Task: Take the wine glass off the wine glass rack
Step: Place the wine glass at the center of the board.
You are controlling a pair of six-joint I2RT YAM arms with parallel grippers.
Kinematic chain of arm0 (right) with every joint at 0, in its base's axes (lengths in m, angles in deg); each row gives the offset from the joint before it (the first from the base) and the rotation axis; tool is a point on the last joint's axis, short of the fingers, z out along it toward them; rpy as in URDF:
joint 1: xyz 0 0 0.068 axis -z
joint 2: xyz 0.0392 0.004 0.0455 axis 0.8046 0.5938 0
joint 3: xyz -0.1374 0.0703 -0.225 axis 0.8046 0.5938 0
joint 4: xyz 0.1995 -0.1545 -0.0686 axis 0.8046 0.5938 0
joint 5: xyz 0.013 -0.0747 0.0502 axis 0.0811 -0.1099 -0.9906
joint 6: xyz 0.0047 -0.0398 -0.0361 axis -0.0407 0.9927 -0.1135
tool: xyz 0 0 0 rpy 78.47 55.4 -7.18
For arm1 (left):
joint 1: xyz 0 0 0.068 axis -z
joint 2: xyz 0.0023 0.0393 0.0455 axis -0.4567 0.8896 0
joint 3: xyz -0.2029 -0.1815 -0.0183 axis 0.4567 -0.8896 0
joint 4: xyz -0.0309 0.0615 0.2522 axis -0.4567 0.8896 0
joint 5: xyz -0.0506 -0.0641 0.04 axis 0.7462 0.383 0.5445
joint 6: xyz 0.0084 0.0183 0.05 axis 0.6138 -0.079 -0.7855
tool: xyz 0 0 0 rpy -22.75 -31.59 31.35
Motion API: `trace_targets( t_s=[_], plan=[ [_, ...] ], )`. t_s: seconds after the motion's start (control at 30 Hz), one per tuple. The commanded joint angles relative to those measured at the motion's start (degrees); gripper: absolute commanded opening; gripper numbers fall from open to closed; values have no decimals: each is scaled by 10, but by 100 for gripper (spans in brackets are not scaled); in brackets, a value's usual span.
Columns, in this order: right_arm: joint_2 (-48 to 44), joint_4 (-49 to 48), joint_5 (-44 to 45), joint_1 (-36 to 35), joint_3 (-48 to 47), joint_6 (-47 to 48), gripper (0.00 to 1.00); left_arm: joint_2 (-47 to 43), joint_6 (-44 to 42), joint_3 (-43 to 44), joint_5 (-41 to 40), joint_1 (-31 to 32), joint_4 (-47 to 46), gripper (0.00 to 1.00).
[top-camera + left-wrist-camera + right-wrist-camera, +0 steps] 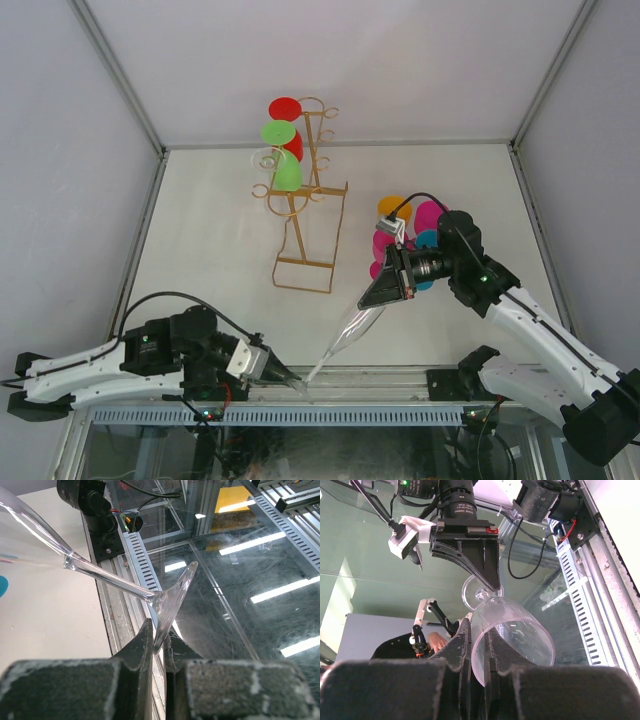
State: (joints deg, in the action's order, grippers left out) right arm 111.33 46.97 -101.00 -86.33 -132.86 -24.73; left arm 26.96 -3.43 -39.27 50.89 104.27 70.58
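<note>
Fingers [136,650], both pairs, tight on glass [107,578]

You had a clear, smooth, shiny glass [348,332]. Your rack [305,265] was thin gold metal wire, and it shone a bit. The table [210,230] looked white and dull, not shiny. The dark pads [60,690] looked rough, scratched and dusty grey.
</note>
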Motion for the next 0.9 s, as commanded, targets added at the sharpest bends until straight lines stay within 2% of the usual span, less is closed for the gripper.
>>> trace_targets(
  t_s=[0.0,0.6,0.73,0.87],
  plan=[
    [-11,-21,0,-8,-4,10,0,12,20,28,-52,-5,4,0],
    [-20,-14,22,-10,-4,10,0,15,15,30,-60,-5,13,3],
    [-23,-12,28,-9,-4,11,0,14,14,31,-70,-5,15,11],
    [-24,-12,32,-9,-5,10,0,17,16,35,-86,-5,20,15]
  ],
)
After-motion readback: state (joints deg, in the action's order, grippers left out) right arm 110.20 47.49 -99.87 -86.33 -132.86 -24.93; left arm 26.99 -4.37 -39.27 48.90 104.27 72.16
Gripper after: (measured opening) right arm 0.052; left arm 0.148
